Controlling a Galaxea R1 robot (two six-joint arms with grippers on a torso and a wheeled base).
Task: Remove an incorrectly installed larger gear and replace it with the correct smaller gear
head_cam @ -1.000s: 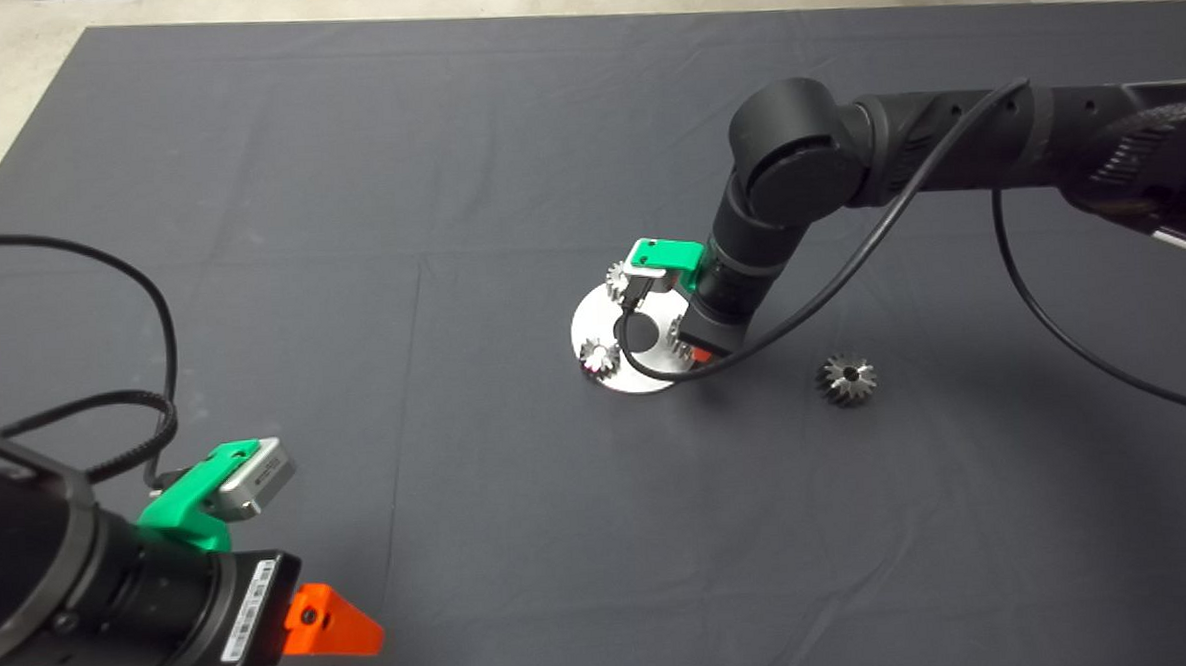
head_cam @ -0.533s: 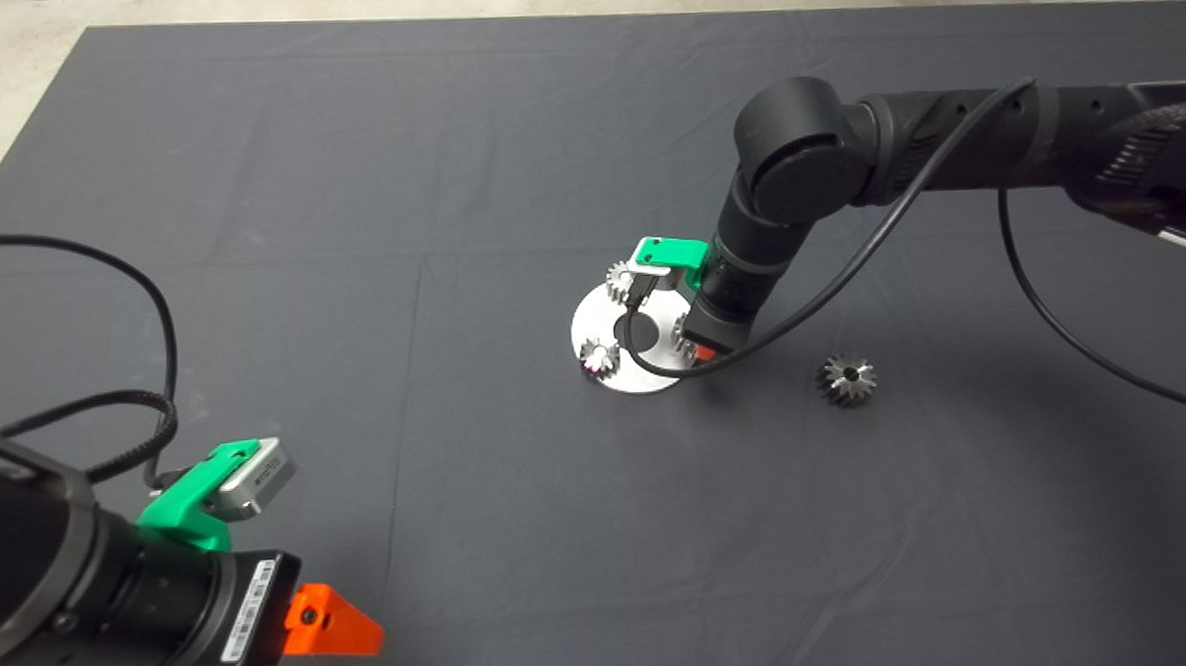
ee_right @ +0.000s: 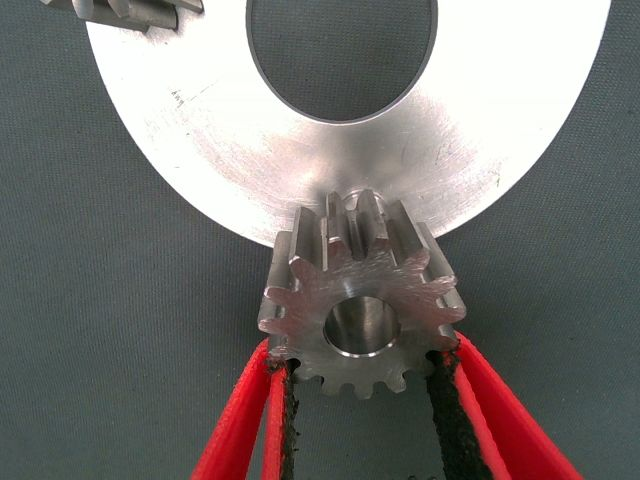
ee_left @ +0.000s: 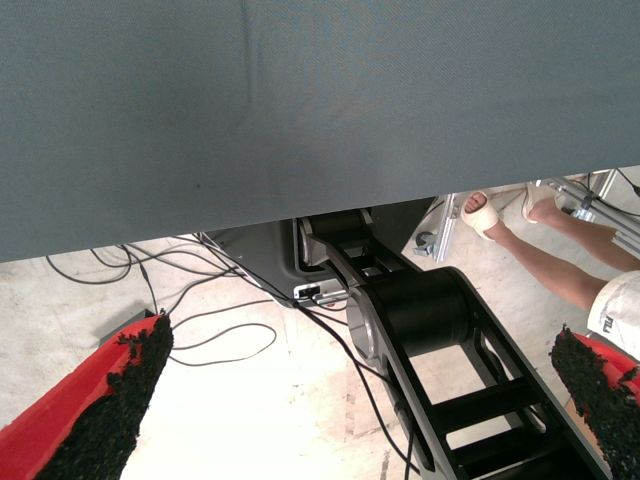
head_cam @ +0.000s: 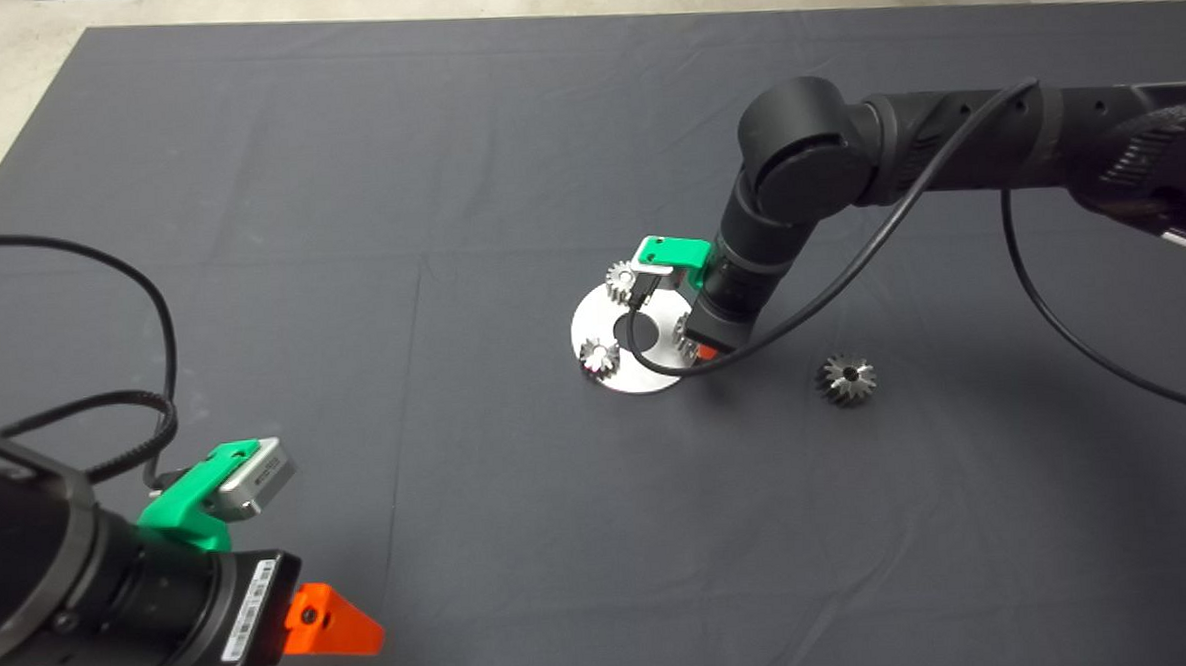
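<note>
I had the right gripper (ee_right: pixel 362 385) clamped on the smaller gear (ee_right: pixel 362 305), its pads against both sides, at the steel disc's (head_cam: pixel 621 332) rim | larger gear (head_cam: pixel 846 379) lay on the mat (head_cam: pixel 446 179), apart from the disc | left gripper (ee_left: pixel 350 400) parked at lower left, fingers spread, holding nothing

Three small grey steel straight-toothed gears (head_cam: pixel 599 354) sit on one round shiny steel plate with a centre hole (head_cam: pixel 613 322); one wider slanted-tooth steel gear (head_cam: pixel 846 379) lies apart.
</note>
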